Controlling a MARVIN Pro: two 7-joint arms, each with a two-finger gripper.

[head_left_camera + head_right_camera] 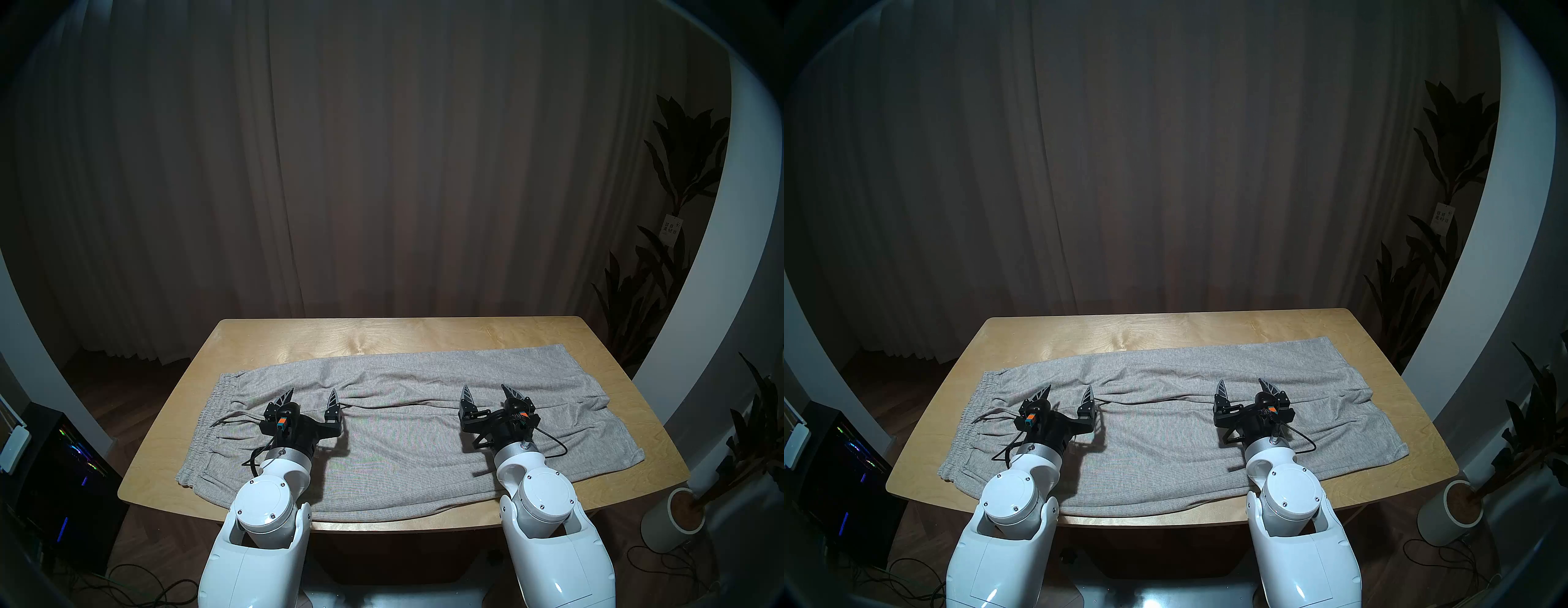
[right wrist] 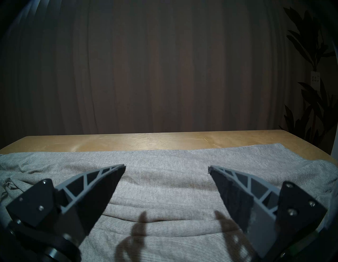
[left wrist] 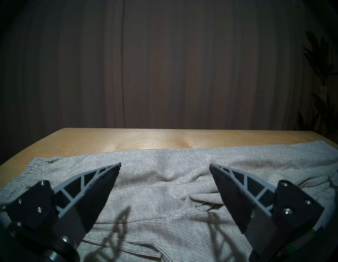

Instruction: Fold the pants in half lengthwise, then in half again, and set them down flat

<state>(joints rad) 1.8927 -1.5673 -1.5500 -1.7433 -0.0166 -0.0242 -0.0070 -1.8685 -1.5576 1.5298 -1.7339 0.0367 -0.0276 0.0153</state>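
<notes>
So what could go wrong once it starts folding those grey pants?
The loose drawstring lies right by the open left pincer and could snag in it. The pants are already wrinkled between the legs, so creases may get folded in. Their near edge lies close to the table's edge; a tug might drag them off.

Dim room, all four views underexposed. Light falls from above onto the pale wooden table (image 1: 424, 335), with a soft glare patch on its far half; the dark brown pleated curtain (image 1: 382, 170) behind the table stays murky. The open black grippers throw soft-edged shadows onto the light grey knit pants (image 1: 403, 433) on the table. Strong fisheye: dark vignette rim, table edges bowed. Wrist views are sharp on the cloth, a bit soft on the near fingers.
</notes>
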